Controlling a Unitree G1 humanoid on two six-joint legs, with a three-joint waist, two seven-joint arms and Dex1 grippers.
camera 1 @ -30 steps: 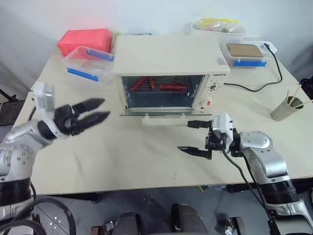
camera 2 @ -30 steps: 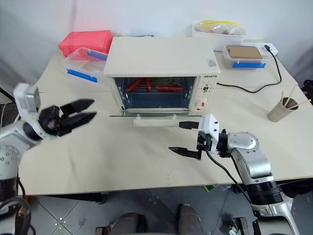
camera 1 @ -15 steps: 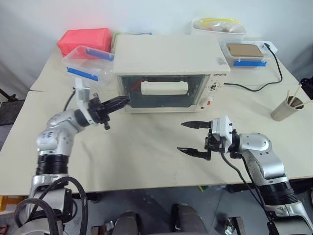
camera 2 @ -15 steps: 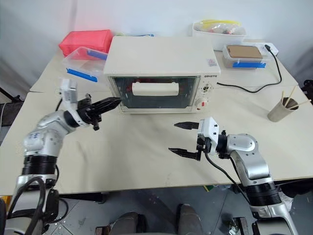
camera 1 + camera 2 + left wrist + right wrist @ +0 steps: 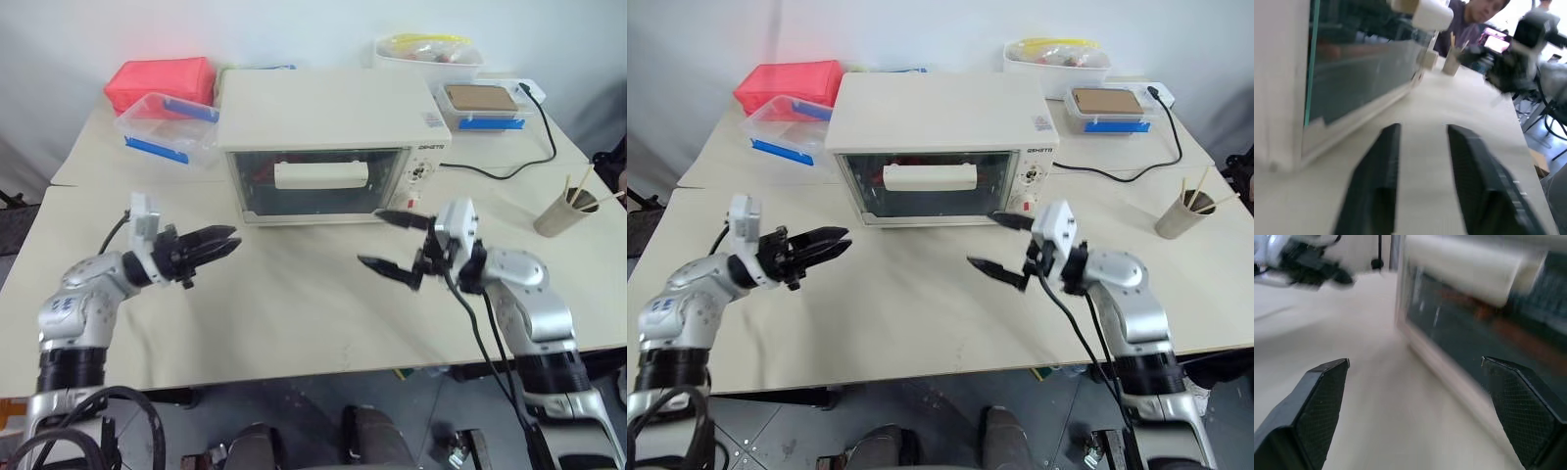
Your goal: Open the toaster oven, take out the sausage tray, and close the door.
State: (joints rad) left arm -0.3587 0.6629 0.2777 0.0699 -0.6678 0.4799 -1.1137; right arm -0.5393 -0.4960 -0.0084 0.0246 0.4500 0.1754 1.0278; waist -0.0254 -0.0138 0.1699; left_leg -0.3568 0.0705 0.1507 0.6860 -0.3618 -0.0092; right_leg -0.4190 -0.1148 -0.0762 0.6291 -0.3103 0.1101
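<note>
The cream-white toaster oven (image 5: 333,108) stands at the middle of the table. Its glass door (image 5: 258,184) is upright and closed, with the bar handle (image 5: 321,175) across it. The sausage tray sits inside, showing as dim reddish streaks (image 5: 1508,330) behind the glass. My left gripper (image 5: 225,241) hovers open over the table, left of and below the oven's front left corner, holding nothing. My right gripper (image 5: 373,238) stands wide open and empty just in front of the oven's lower right corner, its upper fingertip near the knobs (image 5: 415,176).
A red box (image 5: 157,83) and a clear box with blue clips (image 5: 167,127) lie at the back left. Another clear box (image 5: 480,103) and a white tub (image 5: 426,49) sit back right. A black cord (image 5: 509,168) runs right. A cup of sticks (image 5: 566,211) stands at the right. A person (image 5: 1481,10) sits beyond.
A second ago the door hung open; since half a second ago it stands closed. My left gripper has drawn back from the oven's left corner, sunk and partly closed. My right gripper rose toward the oven.
</note>
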